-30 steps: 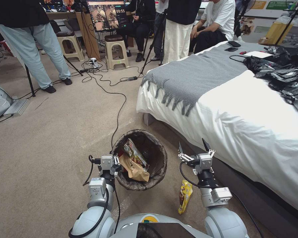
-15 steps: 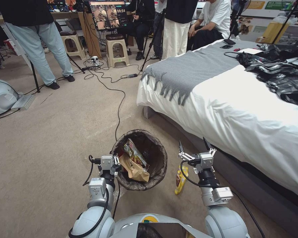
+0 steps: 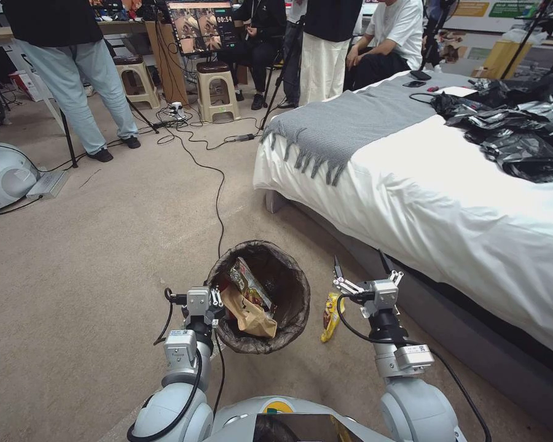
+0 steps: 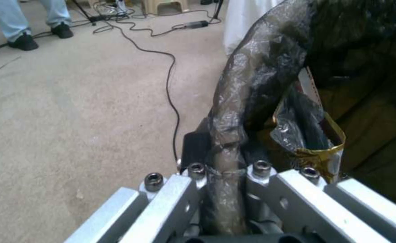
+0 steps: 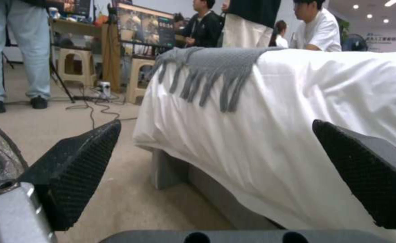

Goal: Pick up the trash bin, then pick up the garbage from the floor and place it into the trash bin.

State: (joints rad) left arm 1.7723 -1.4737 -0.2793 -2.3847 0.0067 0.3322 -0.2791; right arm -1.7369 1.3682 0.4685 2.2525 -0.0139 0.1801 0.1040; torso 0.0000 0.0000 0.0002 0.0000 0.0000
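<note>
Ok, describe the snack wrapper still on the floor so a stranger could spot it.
Start at the white bed. Held in my left gripper beside it is the trash bin. Between them lies the yellow snack wrapper, the one piece outside the bin.

Beige carpet floor (image 3: 104, 245) is carrying a yellow snack wrapper (image 3: 330, 316), lying near the bed's (image 3: 448, 202) foot-side edge, and a black cable (image 3: 218, 202) trailing across it. A grey blanket (image 3: 344, 129) is draping over the bed.

1 bin (image 3: 292, 288), 1 yellow wrapper (image 3: 330, 316) on floor, 2 grippers: left (image 3: 217, 301), right (image 3: 360, 270), 2 stools (image 3: 215, 92) (image 3: 132, 77), 1 bed (image 3: 448, 202), 1 monitor (image 3: 201, 26).
</note>
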